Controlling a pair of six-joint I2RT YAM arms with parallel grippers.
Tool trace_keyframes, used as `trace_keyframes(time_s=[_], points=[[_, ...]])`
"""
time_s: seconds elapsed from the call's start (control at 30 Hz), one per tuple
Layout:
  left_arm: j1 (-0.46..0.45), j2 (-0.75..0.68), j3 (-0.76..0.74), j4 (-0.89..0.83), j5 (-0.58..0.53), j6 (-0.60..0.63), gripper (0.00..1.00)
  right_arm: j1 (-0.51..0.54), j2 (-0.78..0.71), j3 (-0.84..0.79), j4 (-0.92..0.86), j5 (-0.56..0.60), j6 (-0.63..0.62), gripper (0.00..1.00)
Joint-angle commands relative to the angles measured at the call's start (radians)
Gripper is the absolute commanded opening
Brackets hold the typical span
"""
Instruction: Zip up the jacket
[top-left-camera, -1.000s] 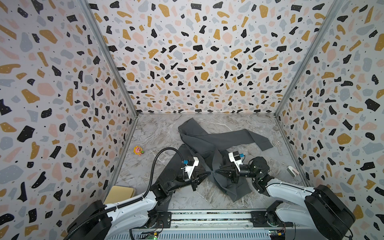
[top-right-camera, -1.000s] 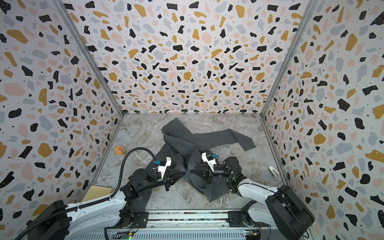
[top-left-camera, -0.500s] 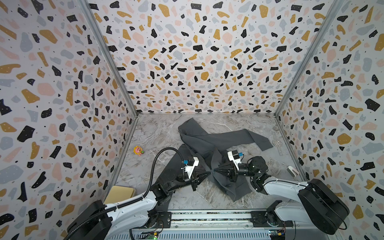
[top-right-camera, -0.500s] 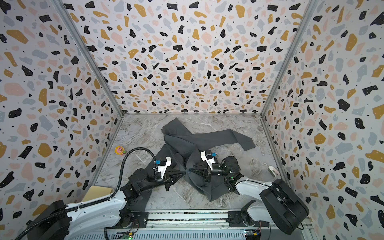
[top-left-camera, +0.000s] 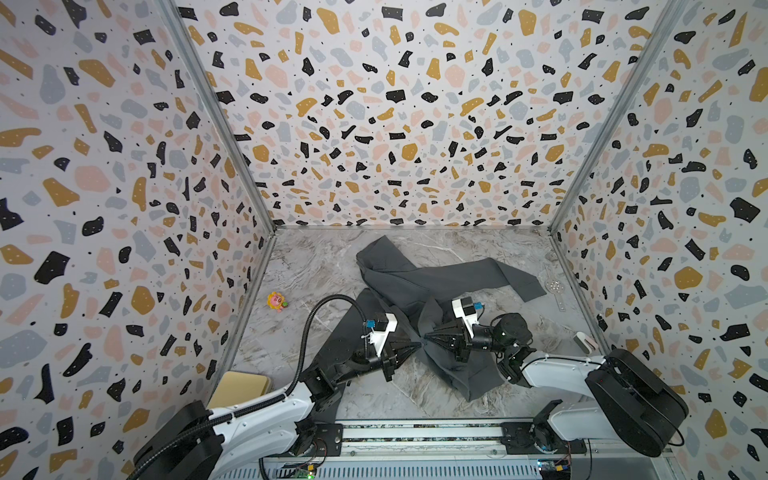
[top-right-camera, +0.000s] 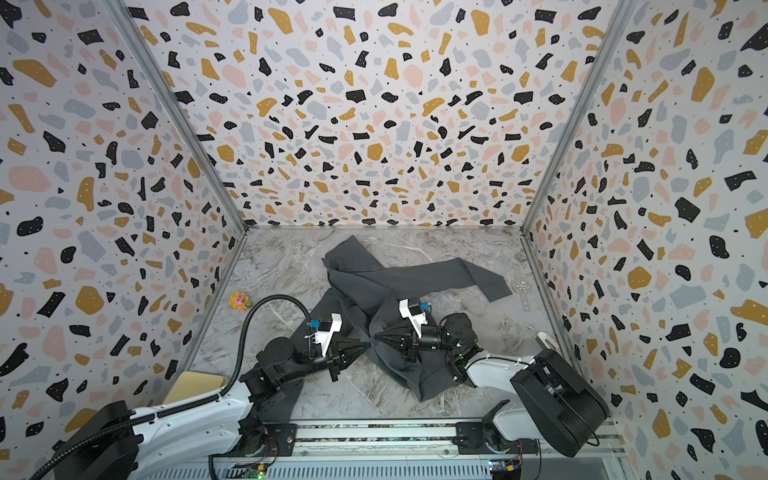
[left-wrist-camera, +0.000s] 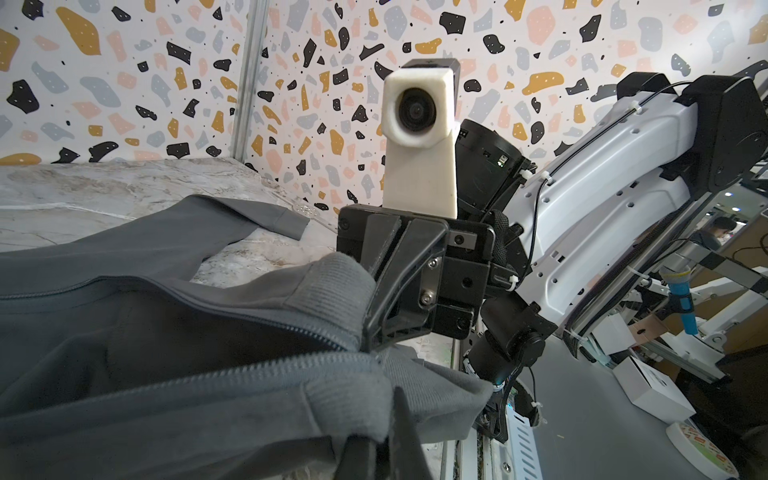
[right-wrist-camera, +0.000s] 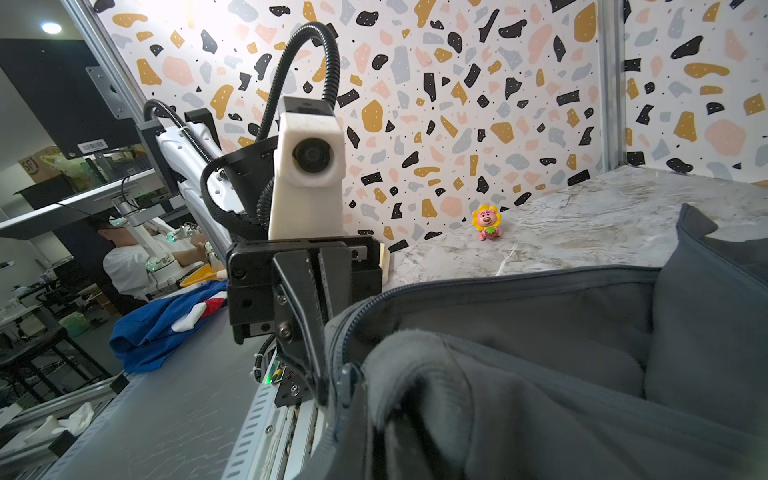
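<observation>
Nearest me, a tan pad (top-left-camera: 241, 384) lies in the near left corner of the counter (top-left-camera: 316, 266), well clear of the work.

Just beyond it the left claw (top-left-camera: 417, 346) and the right claw (top-left-camera: 427, 337) meet almost tip to tip, well above the counter. Each is pinched shut on the jacket (top-left-camera: 415, 278), one on either bottom corner of the front opening.

In the left wrist view the right claw grips the ribbed hem (left-wrist-camera: 332, 282) of one panel, and my own fingers at the bottom of that view bite the other panel's hem. The zip (left-wrist-camera: 266, 365) runs away from the two grips as two separate rows of teeth, so I judge it still open.

I read the pose as lining up the two zip ends so that one can be seated in the other; holding both corners this close keeps the soft cloth from sagging or twisting between them. Whether the ends are already engaged I cannot tell.

Past the claws the jacket's body is rumpled across the middle of the counter, one side trailing under the left arm. A sleeve (top-left-camera: 498, 276) is flung out to the right further back. A little pink-and-yellow toy (top-left-camera: 277, 301) sits near the left wall, apart from the cloth.
</observation>
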Motion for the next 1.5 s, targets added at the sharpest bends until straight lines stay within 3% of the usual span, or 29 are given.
trace_keyframes(time_s=[0.0,0.53,0.63,0.77,0.9,1.17,1.33,1.4,1.47], points=[[-0.016,-0.007,0.014,-0.001,0.006,0.041,0.0,0.033,-0.046,0.053,0.016,0.041,0.024,0.0],[-0.024,0.068,0.023,-0.082,-0.008,0.043,0.0,0.061,-0.139,0.079,-0.153,0.117,0.024,0.0],[-0.026,0.072,0.028,-0.091,-0.011,0.041,0.0,0.061,-0.146,0.086,-0.194,0.12,0.026,0.11],[-0.024,0.075,0.034,-0.109,-0.025,0.01,0.0,0.062,-0.165,0.122,-0.337,0.122,-0.007,0.39],[-0.027,0.077,0.04,-0.136,-0.025,-0.045,0.0,0.059,-0.214,0.142,-0.514,0.173,-0.109,0.5],[-0.031,0.072,0.051,-0.167,0.015,-0.144,0.0,0.064,-0.366,0.159,-0.84,0.434,-0.457,0.58],[-0.033,0.049,0.058,-0.193,0.034,-0.175,0.0,0.07,-0.416,0.22,-1.016,0.503,-0.68,0.61],[-0.036,0.035,0.062,-0.208,0.041,-0.18,0.0,0.079,-0.423,0.244,-1.072,0.527,-0.752,0.65],[-0.036,0.023,0.064,-0.219,0.047,-0.182,0.0,0.089,-0.428,0.267,-1.115,0.552,-0.808,0.76]])
